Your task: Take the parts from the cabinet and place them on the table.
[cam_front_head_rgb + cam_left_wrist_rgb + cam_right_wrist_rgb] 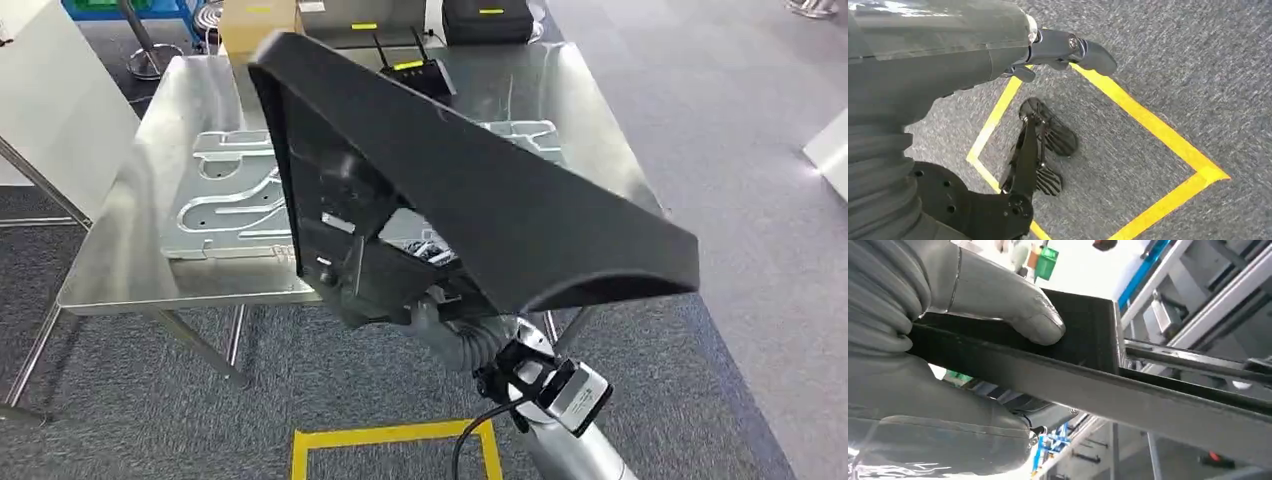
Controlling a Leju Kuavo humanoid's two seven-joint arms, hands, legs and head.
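A large black triangular panel part (480,190) hangs tilted over the near edge of the steel table (120,270). My right hand (425,318) grips it from underneath, and the panel hides most of the hand. In the right wrist view the grey thumb (1018,310) presses on the part's black flange (1088,375), with the palm closed under it. My left hand (998,50) hangs by my side over the carpet and holds nothing; one dark finger (1083,50) sticks out straight.
On the table lie a silver stamped metal plate (225,200), a black router with antennas (415,70), a cardboard box (258,25) and a black case (488,20). A white panel (45,90) stands at the left. Yellow tape (390,436) marks the carpet.
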